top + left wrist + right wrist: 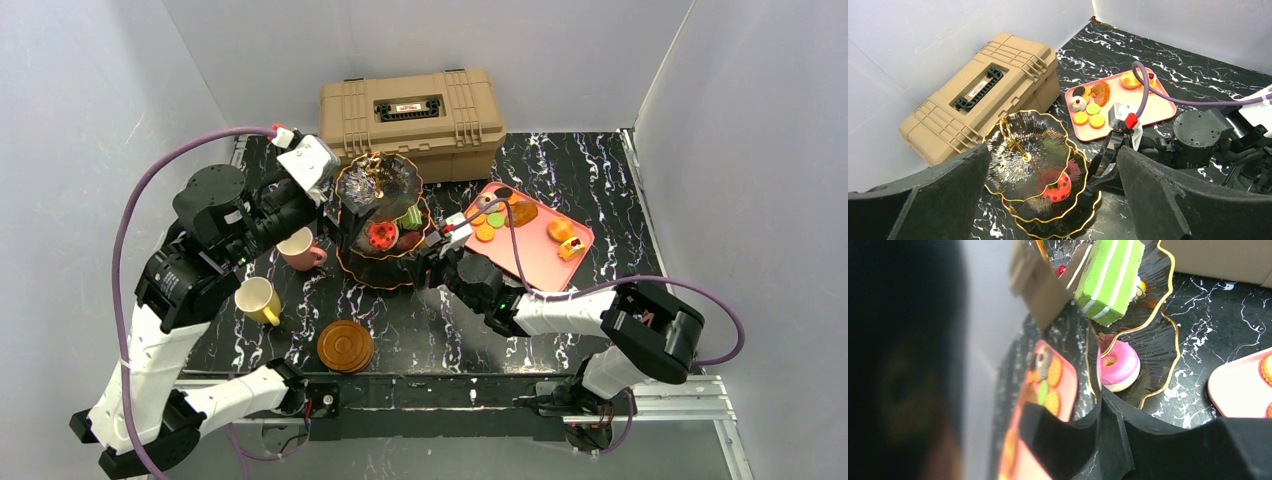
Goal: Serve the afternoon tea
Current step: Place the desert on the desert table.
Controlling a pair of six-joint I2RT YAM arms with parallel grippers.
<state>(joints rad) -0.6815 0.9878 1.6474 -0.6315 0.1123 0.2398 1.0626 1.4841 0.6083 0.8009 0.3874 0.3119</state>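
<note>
Right gripper (432,243): jaws parted, nothing between them, tips right at the edge of the lowest tier. Left gripper (1053,160): fully spread, empty, hovering over the top tier.

Risks:
- The right fingers sit just beside the gold rim. Pulling back at an angle could hook the rim and shove or tip the three-tier black scalloped stand with gold rims (378,178).
- The pink-iced doughnut (1118,365) lies free near the outer edge of the bottom tier. A finger brush would likely push it off.
- The right arm's purple cable (512,240) lies across the flat pink plastic tray (540,262). A wide swing could drag the biscuits there.
- If the left gripper descends, it meets the gold centre handle first.

The stand is mid-table, in front of the tan plastic toolbox (410,110). The top tier is bare. The middle tier holds a green layered cake slice (1110,277). A red sprinkled doughnut (381,235) is on a lower tier; I can't tell which.

Several pastries remain on the tray to the right of the stand. The pink ceramic cup (297,248) and yellow ceramic cup (257,299) stand left of the stand. The stack of round brown saucers (345,345) is near the front edge, with no cup on it. My read: serving is partway done.
</note>
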